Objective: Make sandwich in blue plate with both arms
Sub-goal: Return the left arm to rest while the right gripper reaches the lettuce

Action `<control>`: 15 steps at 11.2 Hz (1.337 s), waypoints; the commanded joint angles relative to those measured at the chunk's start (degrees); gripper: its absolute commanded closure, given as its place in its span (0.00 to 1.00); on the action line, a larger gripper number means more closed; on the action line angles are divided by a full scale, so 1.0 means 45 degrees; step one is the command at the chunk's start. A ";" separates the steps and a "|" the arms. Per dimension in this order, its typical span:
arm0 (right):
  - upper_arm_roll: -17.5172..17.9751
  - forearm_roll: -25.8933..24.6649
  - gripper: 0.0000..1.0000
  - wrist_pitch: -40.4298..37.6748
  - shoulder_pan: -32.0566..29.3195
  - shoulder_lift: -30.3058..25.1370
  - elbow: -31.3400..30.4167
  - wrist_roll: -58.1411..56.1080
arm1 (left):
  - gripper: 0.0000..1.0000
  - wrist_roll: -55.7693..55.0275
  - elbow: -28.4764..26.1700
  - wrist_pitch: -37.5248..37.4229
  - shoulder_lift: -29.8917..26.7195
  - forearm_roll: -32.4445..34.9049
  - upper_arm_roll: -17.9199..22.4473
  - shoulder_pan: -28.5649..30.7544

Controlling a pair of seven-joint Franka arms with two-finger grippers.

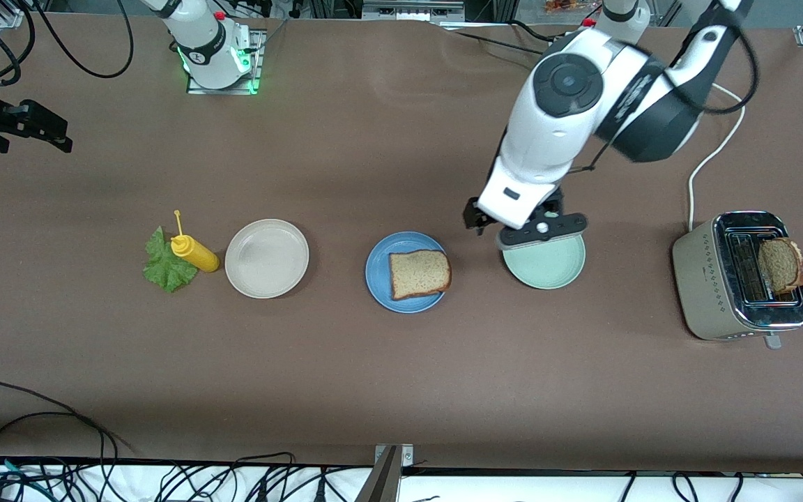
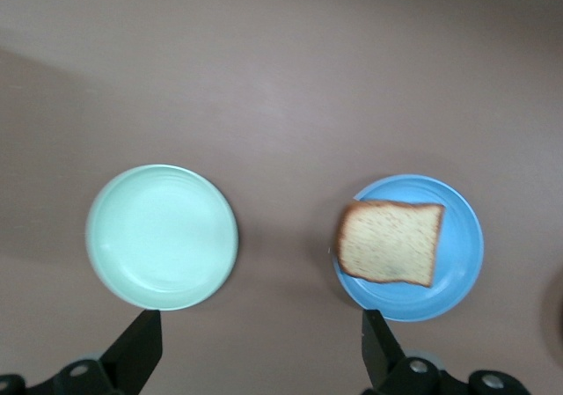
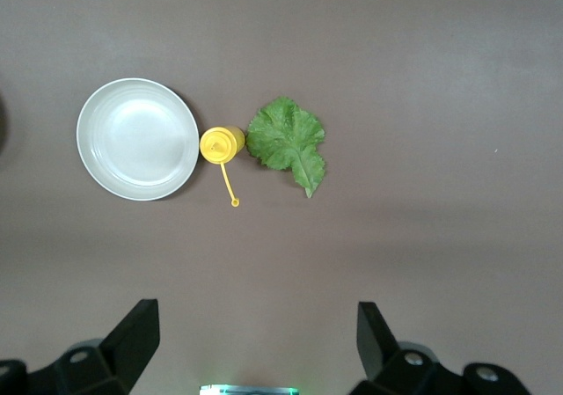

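One slice of brown bread [image 1: 419, 273] lies flat on the blue plate [image 1: 379, 275] at the middle of the table. A second slice [image 1: 781, 265] stands in the toaster [image 1: 712, 279] at the left arm's end. The lettuce leaf [image 1: 164, 265] lies on the table at the right arm's end. My left gripper [image 1: 521, 226] is open and empty, up over the gap between the blue plate and the pale green plate [image 1: 548, 268]; its wrist view shows both plates [image 2: 457, 281] and the bread [image 2: 391, 241] below its fingertips [image 2: 145, 333]. My right gripper [image 3: 255, 307] is open and empty, high over the table near its base, and waits; the lettuce [image 3: 286, 140] shows far below it.
A yellow squeeze bottle [image 1: 194, 252] stands between the lettuce and a beige plate [image 1: 266, 258]. The toaster's white cord [image 1: 712, 150] runs toward the left arm's base. A metal fixture [image 1: 18, 125] sits at the middle of the table's near edge. Cables hang along the near edge.
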 commanded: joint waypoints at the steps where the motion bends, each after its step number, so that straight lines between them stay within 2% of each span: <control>1: -0.0009 0.0227 0.00 -0.0822 -0.0124 0.0333 0.0281 0.0011 | 0.00 0.1162 -0.0325 -0.1618 -0.1810 -0.0540 0.0643 0.0144; 3: -0.0029 0.0208 0.00 -0.1042 -0.0106 0.0800 0.0302 0.0049 | 0.00 0.2311 -0.0480 -0.2070 -0.2784 -0.1961 0.1733 0.0145; 8: -0.0068 0.0169 0.00 -0.0282 -0.0184 0.2186 0.0399 0.0089 | 0.00 0.6684 -0.0774 -0.3748 -0.4272 -0.3041 0.4390 0.0145; 9: -0.0049 0.0053 0.00 -0.0048 -0.0165 0.2673 0.0360 0.0128 | 0.00 0.7274 -0.1006 -0.3887 -0.4544 -0.3370 0.4995 0.0145; 11: -0.0068 0.0187 0.00 0.1180 -0.0903 0.2755 -0.0340 -0.0241 | 0.00 0.8814 -0.1785 -0.3889 -0.5266 -0.3569 0.6051 0.0145; 15: -0.0068 0.0169 0.00 0.4419 -0.1512 0.3048 -0.2603 -0.0438 | 0.00 0.9214 -0.3154 -0.3869 -0.6381 -0.3549 0.6446 0.0164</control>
